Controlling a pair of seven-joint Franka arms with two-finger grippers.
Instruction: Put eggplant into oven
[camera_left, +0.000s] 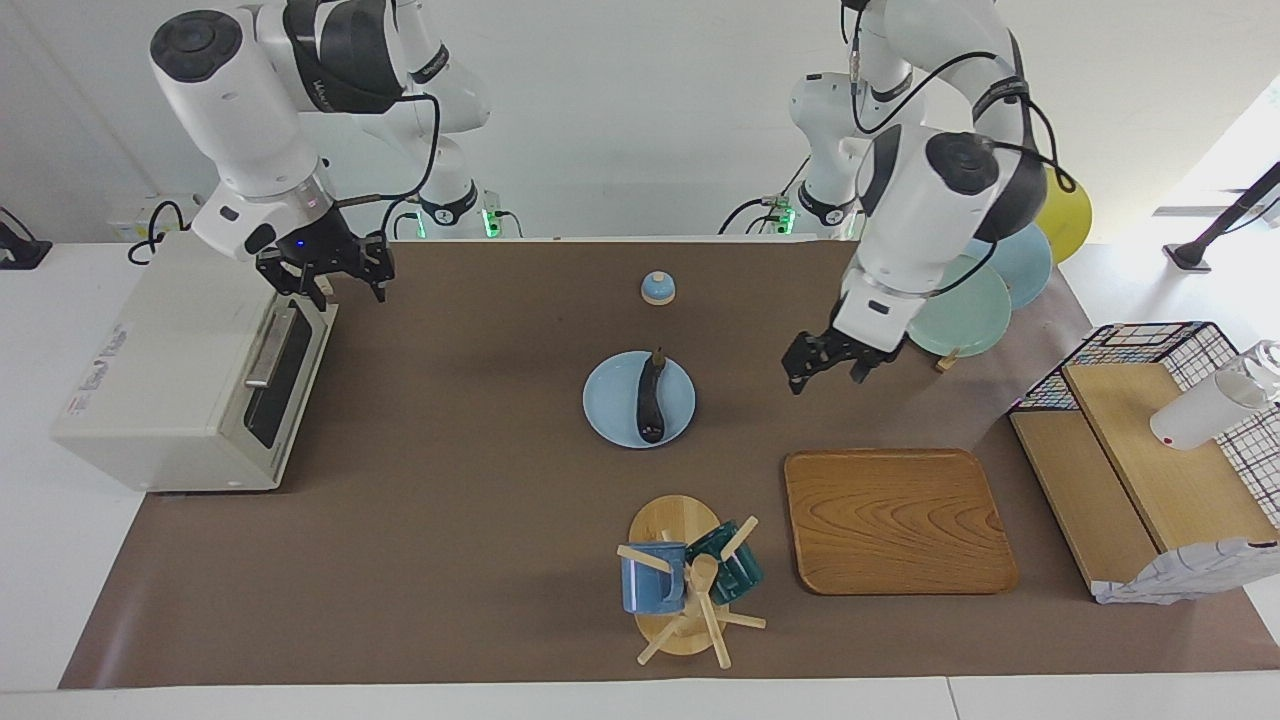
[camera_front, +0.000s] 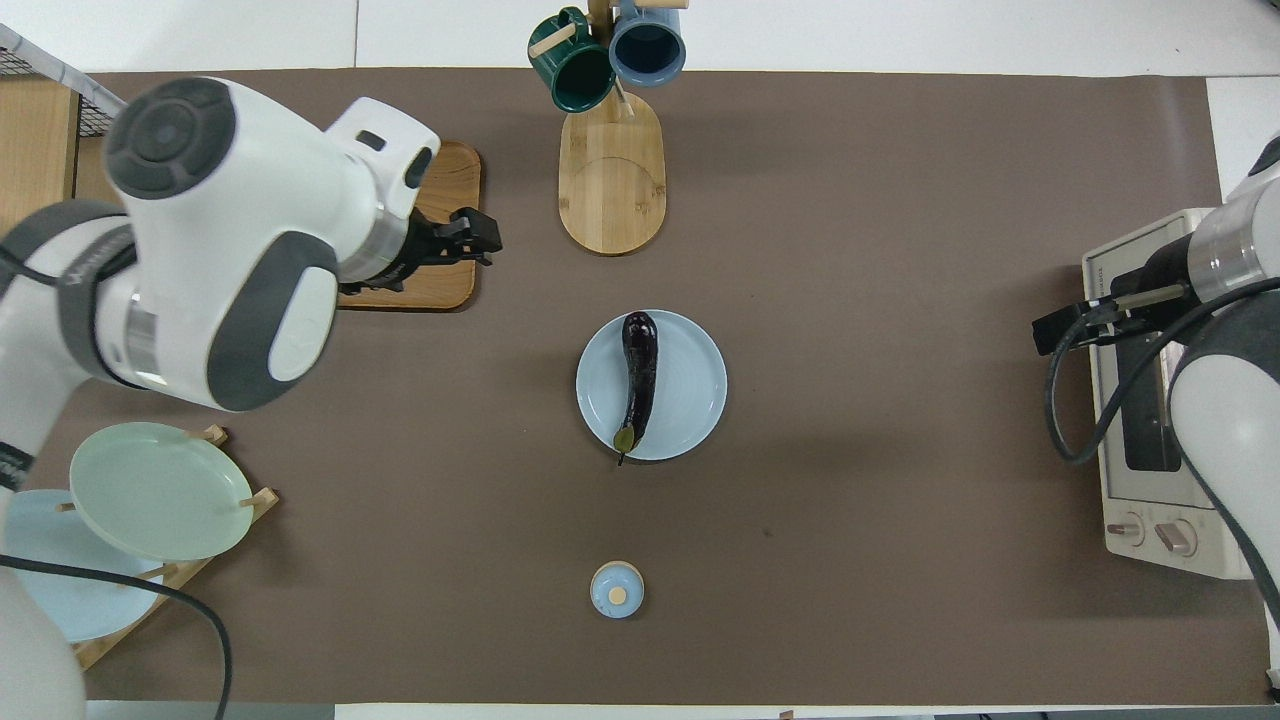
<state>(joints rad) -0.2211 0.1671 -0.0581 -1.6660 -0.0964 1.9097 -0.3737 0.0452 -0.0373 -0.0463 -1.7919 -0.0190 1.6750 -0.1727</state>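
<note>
The eggplant (camera_left: 648, 400) is lying on a light blue plate (camera_left: 605, 415) in the middle of the brown mat (camera_left: 450, 520), with its stem tip pointing toward the robots. Nothing is touching it. The oven (camera_left: 190, 370) is sitting at the right arm's end of the table, and its dark glass door is looking shut. The right gripper (camera_left: 333, 277) is hanging over the top front edge of the oven, just above the door's handle, and its fingers are spread apart. The left gripper (camera_left: 828, 362) is hanging in the air over the mat, well apart from the eggplant, between the plate and the rack of plates (camera_left: 955, 300). Its fingers are spread apart and are holding nothing. A wooden tray (camera_left: 895, 520) is lying farther from the robots than the left gripper. A mug stand (camera_left: 680, 575) with a blue mug and a green mug is standing farther from the robots than the plate. A small blue lid (camera_left: 657, 288) is sitting nearer to the robots than the plate.
</note>
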